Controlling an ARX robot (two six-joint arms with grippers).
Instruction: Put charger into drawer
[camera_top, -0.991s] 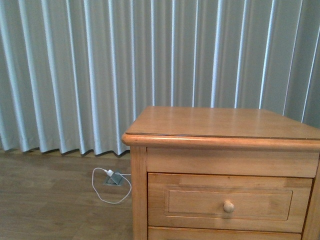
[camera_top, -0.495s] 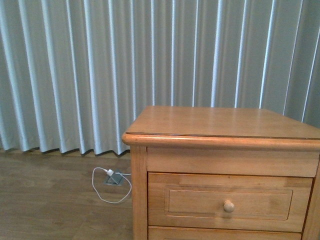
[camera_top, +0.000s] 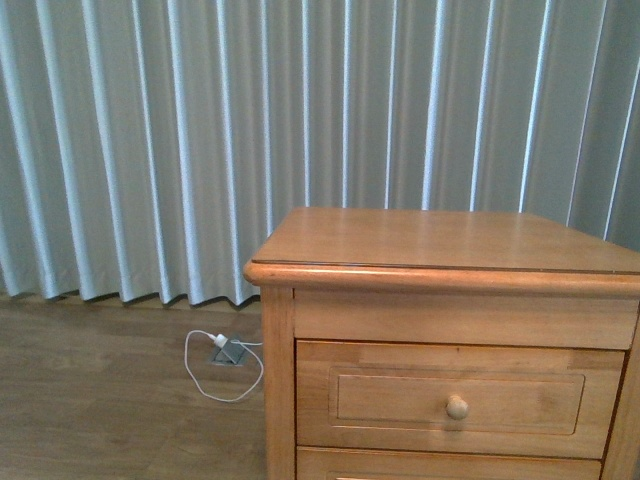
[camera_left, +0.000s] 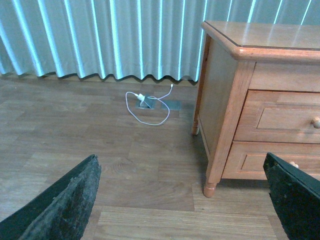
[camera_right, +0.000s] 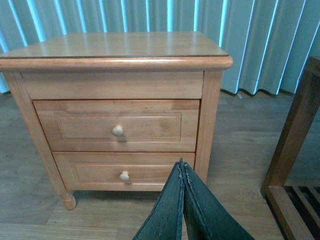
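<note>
The charger is on the floor by the socket. The drawer (camera_top: 400, 398), the upper one of the honey-coloured nightstand, is closed and has a round pale knob (camera_top: 457, 407). It also shows in the right wrist view, drawer (camera_right: 85, 126), and partly in the left wrist view, drawer (camera_left: 282, 117). My left gripper (camera_left: 180, 200) hangs open over the wooden floor, left of the nightstand, with nothing between its dark fingers (camera_left: 65, 202). My right gripper (camera_right: 181, 167) is shut with nothing in it, low in front of the nightstand and pointing at its lower right part.
The charger's white plug with a looping white cable (camera_top: 222, 345) lies on the floor by a floor socket, left of the nightstand. Pale pleated curtains (camera_top: 150, 150) hang behind. The lower drawer (camera_right: 95, 172) is closed. A dark wooden frame (camera_right: 295, 145) stands right of the nightstand.
In the front view the nightstand sits a few pixels higher in the picture than before. Nothing else has visibly moved.
</note>
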